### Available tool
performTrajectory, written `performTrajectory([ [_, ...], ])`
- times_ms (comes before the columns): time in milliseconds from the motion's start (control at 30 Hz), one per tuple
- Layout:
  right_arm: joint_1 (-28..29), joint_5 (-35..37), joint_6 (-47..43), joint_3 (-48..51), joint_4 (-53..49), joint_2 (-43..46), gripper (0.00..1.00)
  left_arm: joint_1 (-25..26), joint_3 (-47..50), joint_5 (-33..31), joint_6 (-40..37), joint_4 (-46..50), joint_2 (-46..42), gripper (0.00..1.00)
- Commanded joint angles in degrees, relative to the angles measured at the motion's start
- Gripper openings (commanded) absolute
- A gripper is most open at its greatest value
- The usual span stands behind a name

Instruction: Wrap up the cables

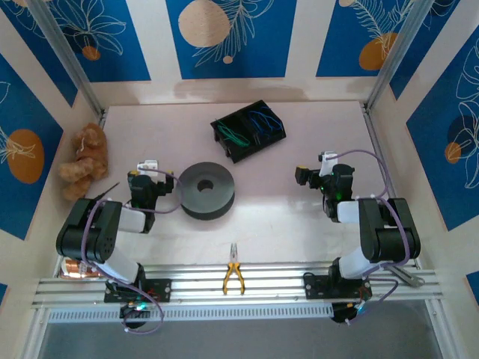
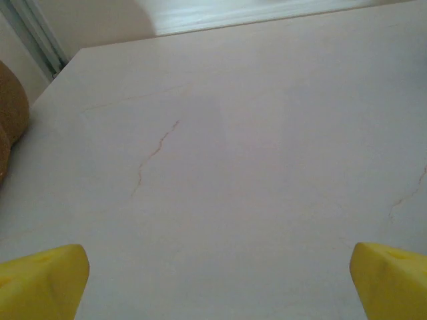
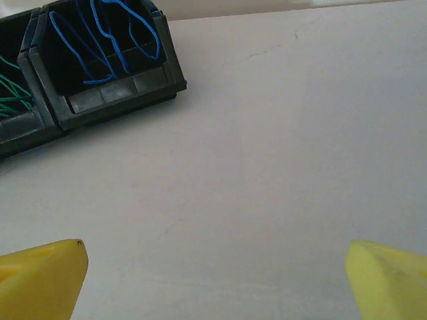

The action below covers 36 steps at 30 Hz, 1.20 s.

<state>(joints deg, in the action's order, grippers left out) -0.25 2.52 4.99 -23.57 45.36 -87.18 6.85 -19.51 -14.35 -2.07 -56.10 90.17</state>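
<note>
The cables lie as loose strands in a black two-part bin (image 1: 248,129) at the back middle of the table. The green cables (image 1: 233,136) fill its left part and the blue cables (image 1: 262,120) its right part. The right wrist view has the blue cables (image 3: 107,40) and green cables (image 3: 13,93) at upper left. My right gripper (image 3: 217,283) is open over bare table, well short of the bin, yellow fingertips (image 3: 40,277) far apart. My left gripper (image 2: 220,287) is open too, nothing between its fingertips (image 2: 390,280). From above, the left gripper (image 1: 147,173) sits left of a dark spool and the right gripper (image 1: 310,176) right of it.
A dark grey round spool (image 1: 207,190) stands mid-table between the arms. Yellow-handled pliers (image 1: 233,277) lie on the front rail. A brown plush toy (image 1: 84,159) sits by the left wall, its edge (image 2: 10,127) at left in the left wrist view.
</note>
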Motion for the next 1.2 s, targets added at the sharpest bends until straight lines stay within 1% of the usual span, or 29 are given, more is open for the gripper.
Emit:
performTrajectory([
  [0, -0.3, -0.9, 0.1, -0.7, -0.1, 0.0, 0.99, -0.9, -0.9, 0.9, 0.2, -0.2, -0.3, 1.0],
  [1067, -0.3, -0.9, 0.2, -0.7, -0.1, 0.0, 0.99, -0.9, -0.6, 0.9, 0.0, -0.5, -0.3, 1.0],
  [1167, -0.2, -0.8, 0.1, -0.4, 0.4, 0.2, 0.99, -0.2, 0.6, -0.5, -0.5, -0.8, -3.3, 1.0],
])
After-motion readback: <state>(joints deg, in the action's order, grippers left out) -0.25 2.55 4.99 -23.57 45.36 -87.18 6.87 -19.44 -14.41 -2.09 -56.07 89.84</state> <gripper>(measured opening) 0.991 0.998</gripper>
